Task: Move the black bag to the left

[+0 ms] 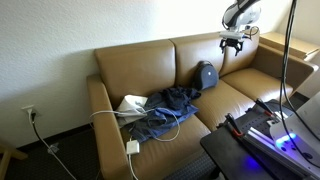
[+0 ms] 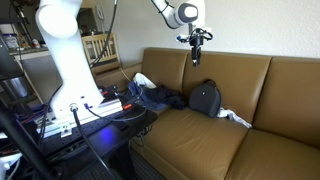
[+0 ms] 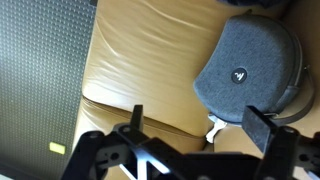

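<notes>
The black bag (image 1: 206, 75) stands on the tan sofa seat, leaning against the backrest; it shows in both exterior views (image 2: 205, 97) and in the wrist view (image 3: 245, 68) as a dark grey rounded shape with a small logo. My gripper (image 1: 233, 43) hangs in the air well above the bag and a little to its side, also in an exterior view (image 2: 195, 40). In the wrist view its fingers (image 3: 200, 122) are spread apart with nothing between them. A white cloth lies by the bag's lower edge.
The tan sofa (image 1: 150, 65) holds a heap of dark blue clothing (image 1: 165, 108) and white cables with a charger (image 1: 132, 147). A desk with equipment and wires (image 2: 80, 110) stands in front. A wooden chair (image 2: 98, 45) is behind.
</notes>
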`<state>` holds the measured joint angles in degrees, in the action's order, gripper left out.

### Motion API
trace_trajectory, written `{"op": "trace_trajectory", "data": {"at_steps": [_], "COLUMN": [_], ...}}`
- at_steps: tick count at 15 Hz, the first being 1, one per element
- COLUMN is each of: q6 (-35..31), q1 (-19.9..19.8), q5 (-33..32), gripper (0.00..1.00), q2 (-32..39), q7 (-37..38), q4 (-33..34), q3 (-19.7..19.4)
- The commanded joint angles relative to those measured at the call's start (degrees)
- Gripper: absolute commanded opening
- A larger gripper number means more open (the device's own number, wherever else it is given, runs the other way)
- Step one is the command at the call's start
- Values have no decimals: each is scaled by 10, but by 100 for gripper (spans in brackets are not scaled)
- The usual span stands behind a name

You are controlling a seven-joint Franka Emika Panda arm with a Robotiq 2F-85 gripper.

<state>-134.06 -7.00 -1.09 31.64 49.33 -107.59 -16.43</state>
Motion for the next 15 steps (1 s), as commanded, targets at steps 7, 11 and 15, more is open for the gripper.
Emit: {"op": "trace_trajectory", "data": {"at_steps": [7, 11, 15], "q6": [-43, -134, -144], "q1": [-18, 13, 6], "q5": [148, 112, 103], "gripper": [100, 100, 100], "q2": [224, 295, 346], "q7": [206, 291, 345], "q4": [216, 290, 340], "q3": [21, -16, -26]}}
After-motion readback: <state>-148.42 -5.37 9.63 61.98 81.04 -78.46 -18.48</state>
